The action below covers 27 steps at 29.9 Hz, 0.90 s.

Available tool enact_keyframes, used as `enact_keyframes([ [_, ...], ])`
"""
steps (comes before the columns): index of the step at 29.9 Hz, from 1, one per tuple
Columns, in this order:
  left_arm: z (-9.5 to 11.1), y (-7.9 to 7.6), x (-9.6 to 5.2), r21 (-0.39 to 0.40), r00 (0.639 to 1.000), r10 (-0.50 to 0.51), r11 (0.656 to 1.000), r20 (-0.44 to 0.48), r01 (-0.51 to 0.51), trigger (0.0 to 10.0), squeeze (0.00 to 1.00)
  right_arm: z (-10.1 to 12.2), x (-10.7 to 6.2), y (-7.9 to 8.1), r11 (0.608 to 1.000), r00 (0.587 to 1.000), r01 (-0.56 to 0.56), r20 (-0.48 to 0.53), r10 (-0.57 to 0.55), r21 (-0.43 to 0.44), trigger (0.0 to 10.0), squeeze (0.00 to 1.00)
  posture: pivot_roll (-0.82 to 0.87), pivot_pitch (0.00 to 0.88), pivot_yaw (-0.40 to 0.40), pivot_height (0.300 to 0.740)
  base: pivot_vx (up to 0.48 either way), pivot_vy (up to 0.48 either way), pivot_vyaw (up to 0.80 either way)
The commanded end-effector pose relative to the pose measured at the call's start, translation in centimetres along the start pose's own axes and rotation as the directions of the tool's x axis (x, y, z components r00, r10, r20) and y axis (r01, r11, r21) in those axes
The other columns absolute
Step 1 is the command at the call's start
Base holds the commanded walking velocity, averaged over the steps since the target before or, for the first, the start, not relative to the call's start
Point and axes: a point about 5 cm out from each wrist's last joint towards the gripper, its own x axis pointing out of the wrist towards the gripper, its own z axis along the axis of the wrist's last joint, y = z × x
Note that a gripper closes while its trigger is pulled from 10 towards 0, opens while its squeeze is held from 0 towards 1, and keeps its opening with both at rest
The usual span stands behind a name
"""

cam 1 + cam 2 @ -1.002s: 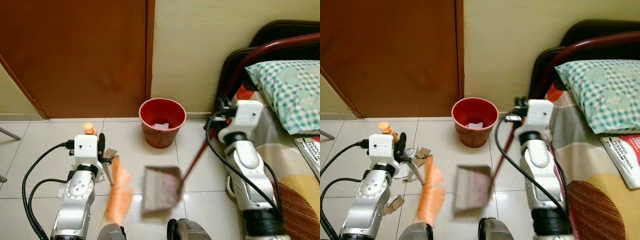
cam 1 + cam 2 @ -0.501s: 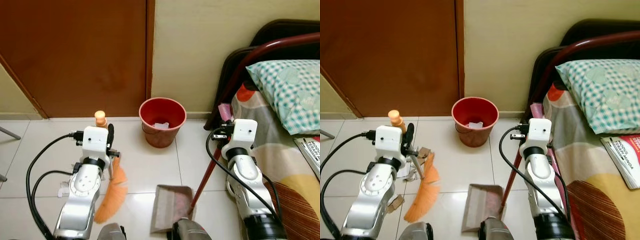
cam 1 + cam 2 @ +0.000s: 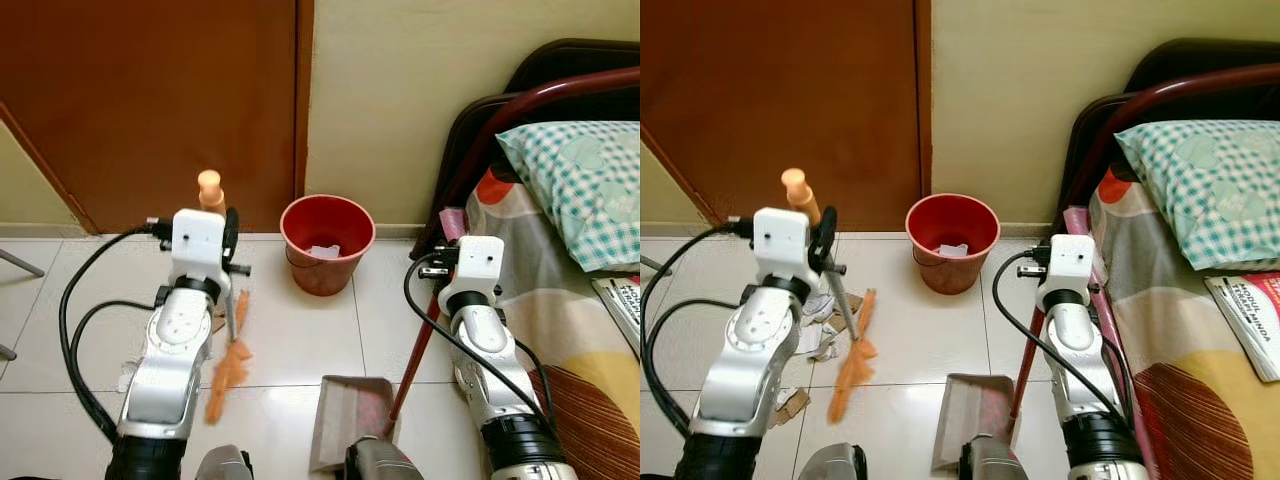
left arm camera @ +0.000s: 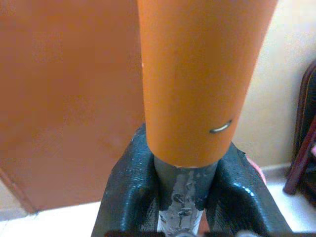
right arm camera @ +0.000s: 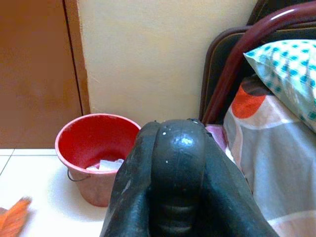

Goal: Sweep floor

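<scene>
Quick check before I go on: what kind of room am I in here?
Most likely a bedroom: a bed with a checked pillow on the robot's right, a brown wooden door, and a tiled floor.

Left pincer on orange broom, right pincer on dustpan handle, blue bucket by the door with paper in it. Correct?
One slip: the round plastic bucket is red, not blue, as the left eye view shows. The left pincer grips the orange-bristled broom; the right pincer holds the grey dustpan's red handle.
</scene>
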Motion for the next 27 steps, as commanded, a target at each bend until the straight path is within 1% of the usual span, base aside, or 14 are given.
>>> enact_keyframes([
  [1,2.6,0.0,0.5,0.000,0.994,-0.005,1.000,0.106,0.005,10.0,0.00,0.7,0.3,-0.2,1.000,0.999,0.005,0.033,-0.005,-0.014,10.0,0.00,0.06,0.081,-0.037,0.740,0.000,0.000,0.00],
  [3,3.7,0.0,0.9,0.006,0.989,-0.010,1.000,0.149,0.010,10.0,0.00,0.8,0.5,-0.2,1.000,0.999,0.004,0.039,-0.003,-0.018,10.0,0.00,0.06,0.080,-0.039,0.740,0.000,0.000,0.00],
  [4,4.5,0.2,1.1,0.035,0.982,-0.011,0.999,0.189,0.005,10.0,0.00,0.9,0.6,-0.2,1.000,0.999,0.003,0.043,-0.002,-0.021,10.0,0.00,0.06,0.081,-0.040,0.740,0.000,0.000,0.00],
  [6,4.8,0.3,1.2,0.054,0.978,-0.011,0.999,0.210,0.000,10.0,0.00,0.9,0.6,-0.2,1.000,0.999,0.003,0.045,-0.002,-0.021,10.0,0.00,0.06,0.082,-0.041,0.740,0.000,0.000,0.00],
  [7,5.1,0.6,1.4,0.089,0.972,-0.016,0.996,0.235,-0.006,10.0,0.00,1.0,0.7,-0.1,1.000,0.999,0.002,0.046,-0.001,-0.022,10.0,0.00,0.06,0.083,-0.042,0.740,0.000,0.000,0.00],
  [8,4.8,1.2,1.6,0.180,0.969,-0.014,0.983,0.247,-0.032,10.0,0.00,1.0,0.8,0.0,1.000,0.999,0.000,0.048,0.001,-0.021,10.0,0.00,0.06,0.085,-0.044,0.740,0.000,0.000,0.00],
  [9,4.7,1.4,1.7,0.197,0.969,-0.013,0.980,0.247,-0.037,10.0,0.00,1.0,0.8,0.0,1.000,0.999,0.000,0.048,0.001,-0.021,10.0,0.00,0.06,0.085,-0.044,0.740,0.000,0.000,0.00],
  [13,4.3,1.9,1.8,0.205,0.972,-0.012,0.978,0.235,-0.037,10.0,0.00,1.0,0.8,0.2,1.000,0.999,-0.004,0.050,0.005,-0.020,10.0,0.00,0.05,0.086,-0.047,0.740,0.000,0.000,0.00],
  [15,3.5,2.4,1.9,0.226,0.977,0.002,0.973,0.216,-0.052,10.0,0.00,1.0,0.8,0.4,1.000,0.999,-0.009,0.052,0.010,-0.019,10.0,0.00,0.05,0.090,-0.050,0.740,0.000,0.000,0.00],
  [18,2.6,2.5,2.1,0.233,0.981,-0.005,0.972,0.193,-0.041,10.0,0.00,1.0,0.9,0.5,1.000,0.998,-0.012,0.054,0.012,-0.017,10.0,0.00,0.05,0.092,-0.054,0.740,0.000,0.000,0.00],
  [20,1.3,2.2,2.4,0.217,0.989,-0.022,0.976,0.147,-0.011,10.0,0.00,1.0,0.9,0.6,1.000,0.998,-0.013,0.055,0.014,-0.012,10.0,0.00,0.05,0.094,-0.055,0.740,0.000,0.000,0.00],
  [22,1.2,2.1,2.4,0.217,0.989,-0.029,0.976,0.147,-0.003,10.0,0.00,1.0,0.9,0.6,1.000,0.998,-0.013,0.055,0.014,-0.012,10.0,0.00,0.05,0.094,-0.055,0.740,0.000,0.000,0.00],
  [25,0.4,1.4,2.7,0.226,0.987,-0.077,0.973,0.140,0.043,10.0,0.00,1.0,0.9,0.6,1.000,0.998,-0.014,0.056,0.014,-0.009,10.0,0.00,0.03,0.098,-0.057,0.740,0.000,0.000,0.00],
  [27,-0.4,0.7,3.0,0.236,0.986,-0.124,0.967,0.115,0.094,10.0,0.00,1.0,0.9,0.6,1.000,0.998,-0.012,0.054,0.012,-0.009,10.0,0.00,0.03,0.101,-0.058,0.740,0.000,0.000,0.00],
])
